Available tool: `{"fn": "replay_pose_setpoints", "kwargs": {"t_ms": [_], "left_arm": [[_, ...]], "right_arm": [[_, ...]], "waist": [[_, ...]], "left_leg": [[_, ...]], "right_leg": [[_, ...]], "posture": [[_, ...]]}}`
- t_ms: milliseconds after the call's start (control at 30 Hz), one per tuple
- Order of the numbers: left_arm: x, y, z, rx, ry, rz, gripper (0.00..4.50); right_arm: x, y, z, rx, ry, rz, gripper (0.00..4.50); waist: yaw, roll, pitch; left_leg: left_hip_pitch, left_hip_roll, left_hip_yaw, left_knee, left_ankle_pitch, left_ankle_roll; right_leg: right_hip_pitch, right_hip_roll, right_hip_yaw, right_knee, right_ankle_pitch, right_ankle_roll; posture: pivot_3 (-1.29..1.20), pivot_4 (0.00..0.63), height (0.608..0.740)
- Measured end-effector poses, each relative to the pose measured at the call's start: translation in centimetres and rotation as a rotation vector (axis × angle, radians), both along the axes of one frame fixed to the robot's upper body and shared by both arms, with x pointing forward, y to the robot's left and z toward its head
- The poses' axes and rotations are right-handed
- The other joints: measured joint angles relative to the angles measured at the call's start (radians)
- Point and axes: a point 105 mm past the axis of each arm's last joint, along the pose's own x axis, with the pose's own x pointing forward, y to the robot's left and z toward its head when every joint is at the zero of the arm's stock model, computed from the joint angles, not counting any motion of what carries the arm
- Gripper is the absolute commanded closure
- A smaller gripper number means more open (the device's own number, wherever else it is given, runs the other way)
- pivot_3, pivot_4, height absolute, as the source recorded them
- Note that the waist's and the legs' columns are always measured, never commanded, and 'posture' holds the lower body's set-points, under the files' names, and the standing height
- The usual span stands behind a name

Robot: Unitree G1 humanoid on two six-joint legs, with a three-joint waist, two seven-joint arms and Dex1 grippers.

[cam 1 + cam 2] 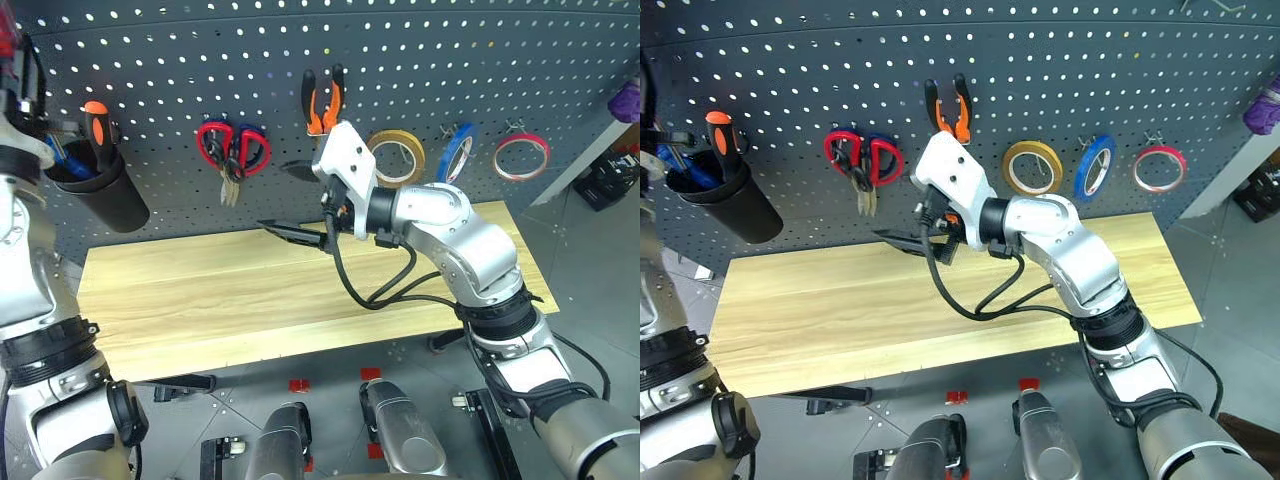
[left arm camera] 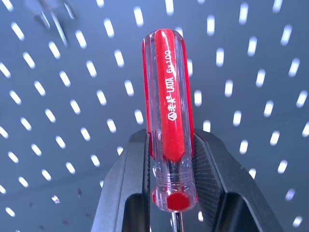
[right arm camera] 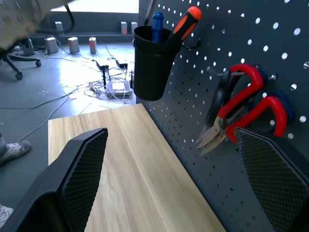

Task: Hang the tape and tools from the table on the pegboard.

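The left gripper [image 2: 174, 183] clamps the red-handled screwdriver [image 2: 169, 106] before the pegboard [image 1: 420, 60] (handle outward). The right gripper [image 3: 178, 179] hangs above the surface [image 1: 250, 290], jaws wide and empty.

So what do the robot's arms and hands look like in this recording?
The arms are silver-grey metal segments with ribbed black joint rings. The right arm ends in a white wrist housing, with black cables looping beneath it. The right hand has two broad black fingers with mesh-textured pads. The left hand has matching black fingers with ribbed inner faces.
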Motion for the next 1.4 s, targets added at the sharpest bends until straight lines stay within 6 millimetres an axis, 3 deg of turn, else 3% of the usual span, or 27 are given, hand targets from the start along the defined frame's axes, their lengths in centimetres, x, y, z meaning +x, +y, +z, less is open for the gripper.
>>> {"fn": "replay_pose_setpoints", "kwargs": {"t_ms": [200, 267, 600, 833, 1000, 1067, 1200, 1267, 1400], "left_arm": [[0.4, 0.6, -2.0, -0.037, 0.007, 0.04, 3.62], [0.1, 1.1, -2.5, -0.045, 0.012, 0.077, 2.87], [-1.2, 1.6, -3.2, -0.086, -0.019, 0.156, 0.03], [-3.6, 0.9, -4.1, -0.172, 0.082, 0.228, 0.03], [-5.2, -0.4, -3.6, -0.182, 0.113, 0.256, 0.03], [-5.5, -1.5, -4.3, -0.18, 0.141, 0.204, 0.03], [-5.7, -4.4, -9.6, -0.144, 0.359, 0.043, 0.03], [-6.3, -4.8, -13.5, -0.168, 0.502, 0.018, 0.03], [-6.9, -4.0, -17.4, -0.225, 0.613, 0.04, 0.03]], "right_arm": [[-0.6, 0.4, 0.2, 0.003, 0.016, 0.02, 0.0], [-0.6, 0.4, 0.3, 0.005, 0.016, 0.02, 0.0], [-0.7, 0.6, 0.6, 0.02, 0.019, 0.032, 0.0], [0.5, -2.2, -0.1, 0.07, 0.053, -0.053, 0.0], [1.1, -5.0, -2.7, 0.089, 0.088, -0.14, 0.0], [0.6, -5.9, -4.0, 0.098, 0.09, -0.156, 0.0], [-0.6, -6.6, -6.9, 0.079, 0.109, -0.141, 0.0], [-0.8, -6.5, -8.1, 0.078, 0.134, -0.142, 0.0], [1.8, -7.8, -10.8, 0.113, 0.199, -0.348, 0.0]], "waist": [[-0.027, -0.002, -0.002], [-0.039, -0.002, -0.002], [-0.053, -0.002, -0.012], [-0.052, -0.003, -0.046], [-0.03, -0.003, -0.076], [-0.024, -0.002, -0.091], [-0.014, 0.002, -0.112], [-0.011, 0.004, -0.123], [0.014, 0.004, -0.137]], "left_leg": [[-0.005, -0.001, 0.0, 0.001, 0.0, 0.0], [-0.005, 0.0, 0.0, 0.001, 0.0, 0.0], [-0.004, 0.0, 0.0, 0.001, 0.001, -0.001], [-0.004, -0.001, 0.0, 0.0, 0.001, -0.001], [-0.004, -0.001, 0.0, 0.0, 0.0, -0.001], [-0.004, -0.001, 0.001, -0.001, 0.0, -0.001], [-0.002, -0.001, 0.002, -0.001, 0.0, -0.001], [0.003, 0.0, 0.002, -0.002, 0.0, 0.0], [0.012, 0.0, 0.002, -0.003, -0.001, 0.001]], "right_leg": [[-0.004, -0.001, 0.0, 0.0, 0.002, -0.003], [-0.005, -0.001, 0.0, 0.001, 0.002, -0.003], [-0.006, -0.001, 0.0, 0.005, 0.002, -0.003], [-0.006, 0.0, 0.0, 0.007, 0.002, -0.003], [-0.006, 0.0, 0.0, 0.007, 0.002, -0.003], [-0.006, 0.0, 0.0, 0.006, 0.002, -0.003], [-0.003, 0.0, 0.002, 0.004, 0.002, -0.003], [0.001, 0.001, 0.003, 0.002, 0.002, -0.003], [0.011, 0.001, 0.003, -0.001, 0.002, -0.003]], "posture": [[-0.29, 0.194, 0.74], [-0.28, 0.192, 0.74], [-0.26, 0.177, 0.74], [-0.18, 0.142, 0.74], [-0.15, 0.111, 0.74], [-0.15, 0.105, 0.74], [-0.14, 0.092, 0.74], [-0.14, 0.086, 0.74], [-0.14, 0.07, 0.74]]}}
